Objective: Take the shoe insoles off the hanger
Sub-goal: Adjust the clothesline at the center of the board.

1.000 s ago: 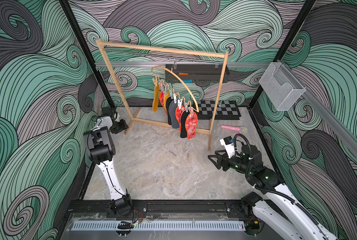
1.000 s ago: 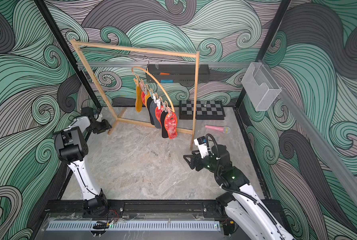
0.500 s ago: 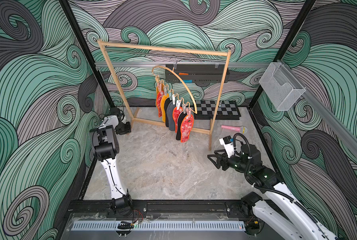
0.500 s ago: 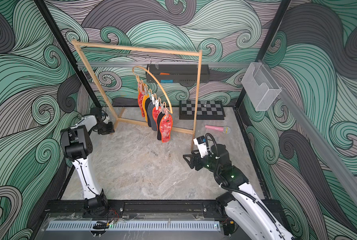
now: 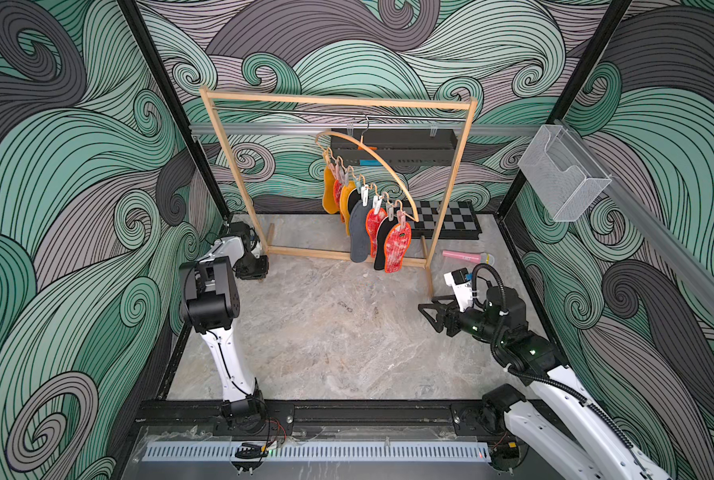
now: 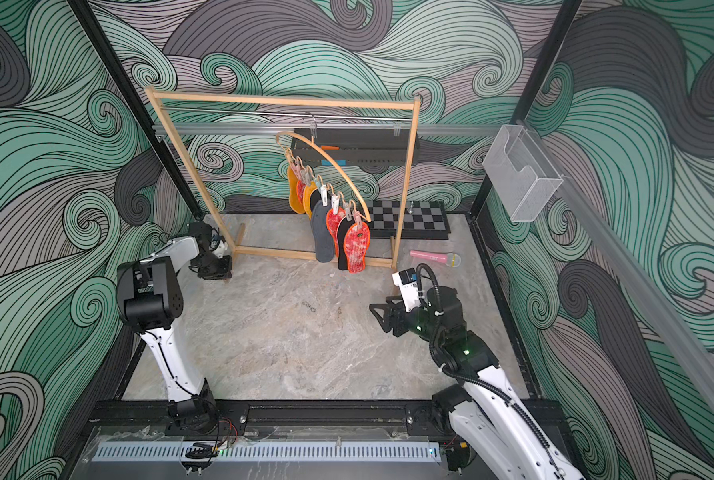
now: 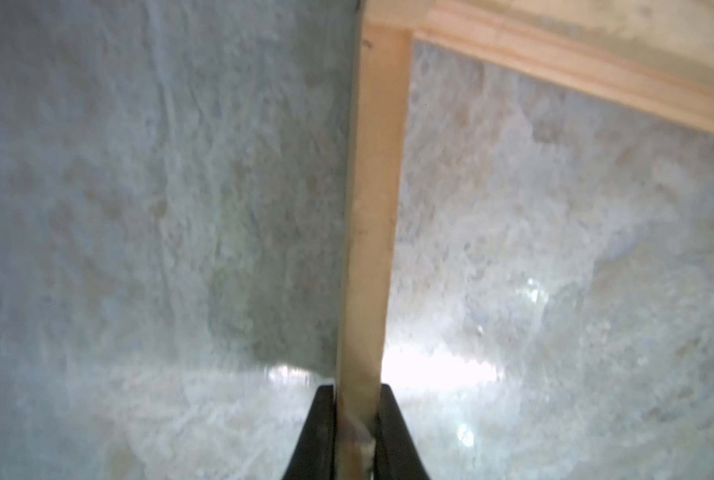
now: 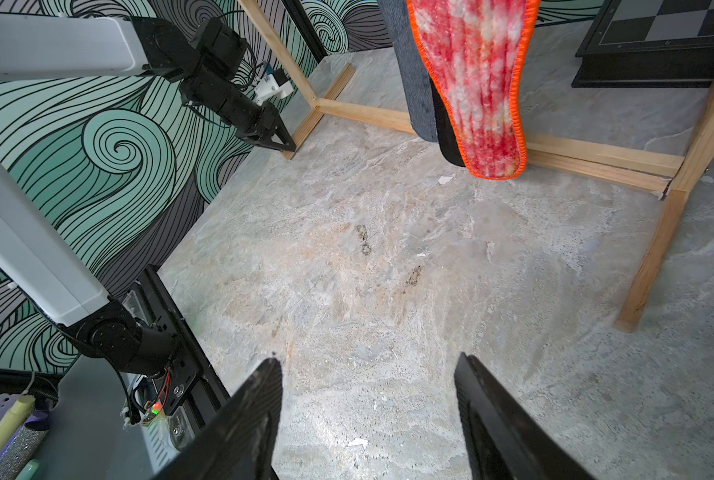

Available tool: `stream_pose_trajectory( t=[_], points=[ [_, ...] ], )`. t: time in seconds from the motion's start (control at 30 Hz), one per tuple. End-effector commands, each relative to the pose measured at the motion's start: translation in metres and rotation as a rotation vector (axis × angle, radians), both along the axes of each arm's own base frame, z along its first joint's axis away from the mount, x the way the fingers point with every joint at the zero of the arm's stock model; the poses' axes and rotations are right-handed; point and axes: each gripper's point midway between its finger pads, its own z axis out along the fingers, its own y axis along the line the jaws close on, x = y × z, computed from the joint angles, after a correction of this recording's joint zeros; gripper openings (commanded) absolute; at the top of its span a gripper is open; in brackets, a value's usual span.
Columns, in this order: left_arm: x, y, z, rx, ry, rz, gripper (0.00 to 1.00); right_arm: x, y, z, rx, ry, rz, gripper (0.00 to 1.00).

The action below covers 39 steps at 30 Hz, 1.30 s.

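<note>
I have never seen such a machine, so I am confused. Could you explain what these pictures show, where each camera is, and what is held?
You see a left arm and a right arm standing at a table, each ending in a two-finger gripper. Two pictures look down from above; two come from cameras on the wrists. Shoe insoles hang pegged on a curved hanger on a wooden rack. A chessboard and a pink microphone lie on the table. The left gripper is closed on the rack's wooden foot; the right gripper is open and empty.
</note>
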Motion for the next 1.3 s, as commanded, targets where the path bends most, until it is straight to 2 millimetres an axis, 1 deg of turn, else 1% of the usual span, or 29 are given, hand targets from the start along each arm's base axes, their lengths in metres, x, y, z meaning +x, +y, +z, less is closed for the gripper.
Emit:
stream_pose_trajectory(
  t=[0.0,0.13,0.27,0.4,0.47,0.57,0.67,0.8,0.87,0.9,0.93,0.97,1.0,1.03,1.07,1.1,1.17,1.2,1.27],
  points=[
    [-0.02,-0.009,0.026,-0.02,0.011,0.038,0.03,0.001,0.0,0.006,0.032,-0.014,0.005,0.67],
    [-0.047,-0.014,0.027,-0.009,0.065,0.043,0.05,0.002,-0.003,0.007,0.044,-0.009,-0.004,0.67],
    [-0.067,-0.017,0.034,-0.004,0.067,0.053,0.05,0.004,-0.009,0.007,0.05,-0.013,-0.033,0.67],
    [-0.078,-0.019,0.033,-0.004,0.047,0.059,0.06,0.003,-0.012,0.007,0.053,-0.016,-0.041,0.67],
    [-0.083,-0.02,0.029,-0.005,0.064,0.066,0.07,0.003,-0.012,0.006,0.052,-0.014,-0.042,0.67],
    [-0.085,-0.019,0.026,-0.004,0.066,0.072,0.19,0.003,-0.012,0.004,0.049,-0.007,-0.041,0.66],
    [-0.084,-0.016,0.029,0.014,0.048,0.089,0.23,0.003,-0.012,0.003,0.048,-0.002,-0.042,0.66],
    [-0.085,-0.015,0.038,0.02,0.033,0.11,0.33,0.004,-0.012,0.002,0.045,0.002,-0.044,0.67],
    [-0.085,-0.014,0.05,0.028,0.007,0.122,0.37,0.004,-0.012,0.002,0.045,0.003,-0.043,0.66],
    [-0.086,-0.013,0.058,0.034,-0.015,0.134,0.4,0.005,-0.012,0.0,0.043,0.007,-0.046,0.66],
    [-0.086,-0.013,0.066,0.04,-0.037,0.141,0.42,0.005,-0.012,0.0,0.043,0.007,-0.044,0.66],
    [-0.087,-0.012,0.078,0.047,-0.07,0.15,0.44,0.005,-0.012,0.0,0.043,0.009,-0.043,0.66],
    [-0.088,-0.012,0.09,0.05,-0.109,0.158,0.44,0.005,-0.012,0.0,0.042,0.007,-0.045,0.66],
    [-0.091,-0.012,0.102,0.055,-0.146,0.168,0.48,0.005,-0.012,-0.001,0.042,0.009,-0.046,0.67],
    [-0.095,-0.013,0.117,0.054,-0.196,0.181,0.48,0.006,-0.012,-0.001,0.041,0.011,-0.046,0.67],
    [-0.098,-0.018,0.134,0.037,-0.258,0.181,0.48,0.006,-0.012,-0.002,0.042,0.016,-0.045,0.67],
    [-0.106,-0.03,0.159,-0.016,-0.371,0.172,0.52,0.007,-0.01,-0.002,0.043,0.02,-0.041,0.66],
    [-0.111,-0.04,0.17,-0.068,-0.429,0.164,0.53,0.007,-0.01,-0.001,0.044,0.02,-0.038,0.66],
    [-0.12,-0.067,0.188,-0.196,-0.537,0.101,0.53,0.007,-0.009,0.0,0.051,0.017,-0.034,0.66]
  ],
)
